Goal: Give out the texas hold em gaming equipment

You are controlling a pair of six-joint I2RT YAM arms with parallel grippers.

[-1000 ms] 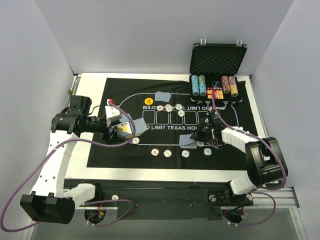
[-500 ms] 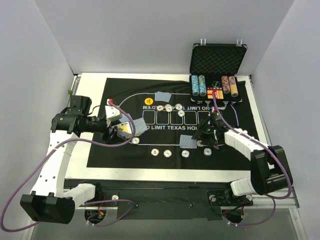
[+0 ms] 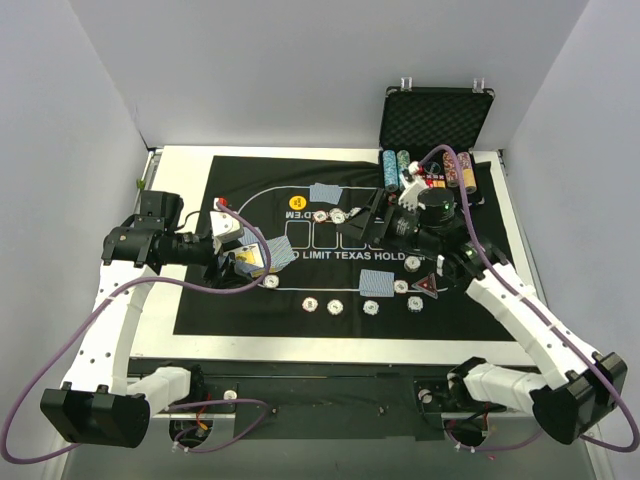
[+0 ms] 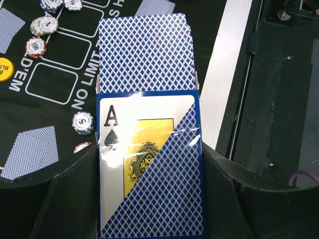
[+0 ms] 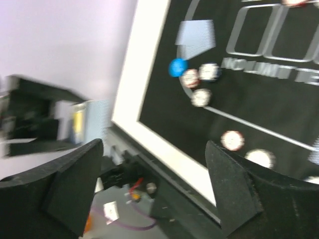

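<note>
My left gripper (image 3: 243, 263) (image 4: 149, 199) is shut on a blue-patterned card box (image 4: 149, 164) showing an ace of spades, and a card (image 4: 142, 52) sticks out of its top. It hangs over the left part of the black mat (image 3: 230, 310). Single cards (image 3: 325, 192) (image 3: 378, 283) lie face down on the mat, with poker chips (image 3: 338, 215) (image 3: 372, 306) (image 4: 36, 47) and a yellow button (image 3: 296, 203) around them. A blue button (image 5: 177, 67) shows blurred in the right wrist view. My right gripper (image 3: 368, 222) (image 5: 154, 189) is raised above the mat's middle, open, with nothing between its fingers.
The open black case (image 3: 435, 120) stands at the back right, with chip stacks (image 3: 397, 170) (image 3: 459, 170) along its front. A small red triangular piece (image 3: 425, 288) lies on the mat's right side. A white table border (image 3: 340, 345) frames the mat.
My right gripper has opened, lifted from the mat's right side and swung back toward the middle, turning to face left. The left gripper and its card box have not moved.
</note>
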